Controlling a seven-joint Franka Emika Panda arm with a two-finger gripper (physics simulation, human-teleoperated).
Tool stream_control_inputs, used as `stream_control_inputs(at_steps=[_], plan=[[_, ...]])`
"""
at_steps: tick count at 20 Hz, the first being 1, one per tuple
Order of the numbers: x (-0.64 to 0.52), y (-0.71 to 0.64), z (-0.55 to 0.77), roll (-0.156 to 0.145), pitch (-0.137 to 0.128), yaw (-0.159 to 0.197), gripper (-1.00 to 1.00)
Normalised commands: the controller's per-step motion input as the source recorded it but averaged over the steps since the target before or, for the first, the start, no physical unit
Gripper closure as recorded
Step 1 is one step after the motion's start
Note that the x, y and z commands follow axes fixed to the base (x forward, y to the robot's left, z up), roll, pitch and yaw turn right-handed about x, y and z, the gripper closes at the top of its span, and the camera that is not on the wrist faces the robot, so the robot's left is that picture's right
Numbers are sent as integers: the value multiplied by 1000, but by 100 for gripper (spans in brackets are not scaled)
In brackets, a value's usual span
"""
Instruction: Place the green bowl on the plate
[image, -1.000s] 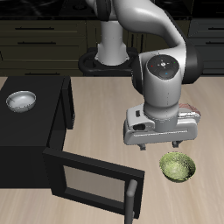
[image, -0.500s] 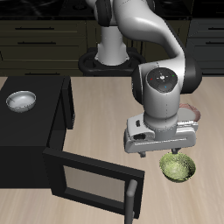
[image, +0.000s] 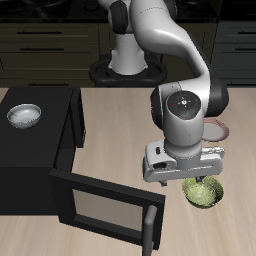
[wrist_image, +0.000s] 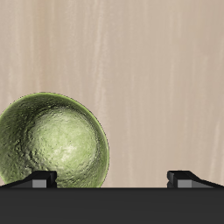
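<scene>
The green bowl (image: 204, 193) sits on the wooden table near the front edge; in the wrist view (wrist_image: 52, 145) its mottled yellow-green inside shows. My gripper (image: 186, 182) hangs low just above the table, open and empty, with one finger (image: 203, 181) over the bowl's rim and the other beside the bowl over bare table. In the wrist view the gripper (wrist_image: 112, 178) shows both fingertips (wrist_image: 39, 179) spread wide, one of them above the bowl's edge. The plate (image: 223, 131), white with a pink-red rim, lies farther back, partly hidden behind my arm.
A black microwave-like box (image: 45, 140) stands at the table's side with a white-grey metallic bowl (image: 24, 116) on top. Its door (image: 105, 206) hangs open toward the front edge, close beside my gripper.
My gripper has come down and forward toward the green bowl, so one finger now reaches the bowl's rim. The bowl and plate have not moved.
</scene>
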Motion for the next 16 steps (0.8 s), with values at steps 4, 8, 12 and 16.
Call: stream_control_inputs(at_steps=[4,8,12,16], plan=[[-121,38,-163,11,5,-2,-100],[-93,88,-220,15,19,18,-100],[-144,64,-346,28,55,-6,-100],[-72,-7,-349,19,88,10,-100]])
